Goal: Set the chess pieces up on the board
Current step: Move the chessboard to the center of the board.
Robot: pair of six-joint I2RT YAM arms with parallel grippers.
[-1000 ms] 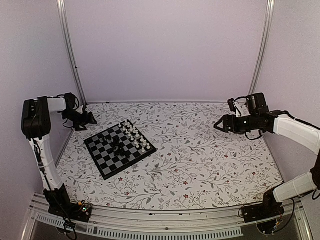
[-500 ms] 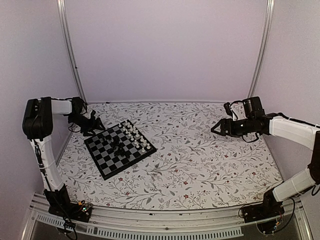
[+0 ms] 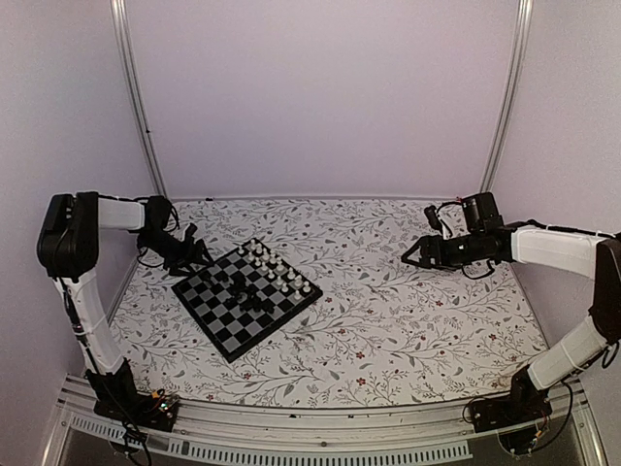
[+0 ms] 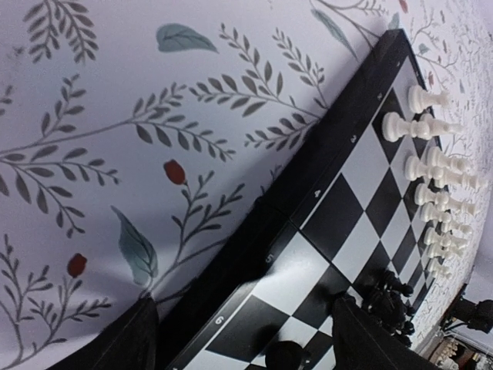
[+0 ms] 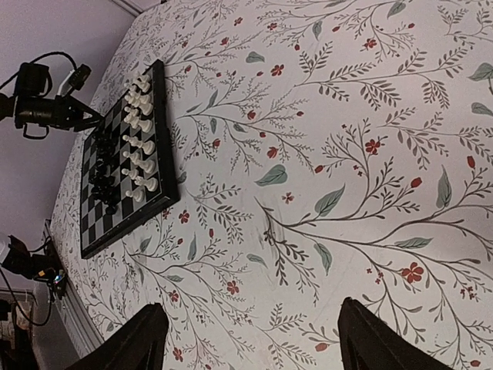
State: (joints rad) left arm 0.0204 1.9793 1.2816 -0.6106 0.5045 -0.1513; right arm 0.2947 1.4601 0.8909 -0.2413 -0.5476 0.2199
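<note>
Pale lilac walls (image 3: 320,97) enclose the table (image 3: 437,359) on three sides. Its white cover (image 3: 378,243) shows grey leaves and red flowers. Silver posts (image 3: 136,97) rise at both far corners; a metal rail (image 3: 320,419) lines the near edge.

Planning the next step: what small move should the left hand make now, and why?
Probably ease the open left hand over the board toward the black pieces clumped mid-board; the white pieces already stand in rows.

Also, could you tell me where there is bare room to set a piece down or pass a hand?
Free: the cover between board and right gripper, and in front of the board; the board's near squares too. Crowded: white pieces along its far-right edge, black pieces mid-board, left gripper at its far-left edge.
</note>
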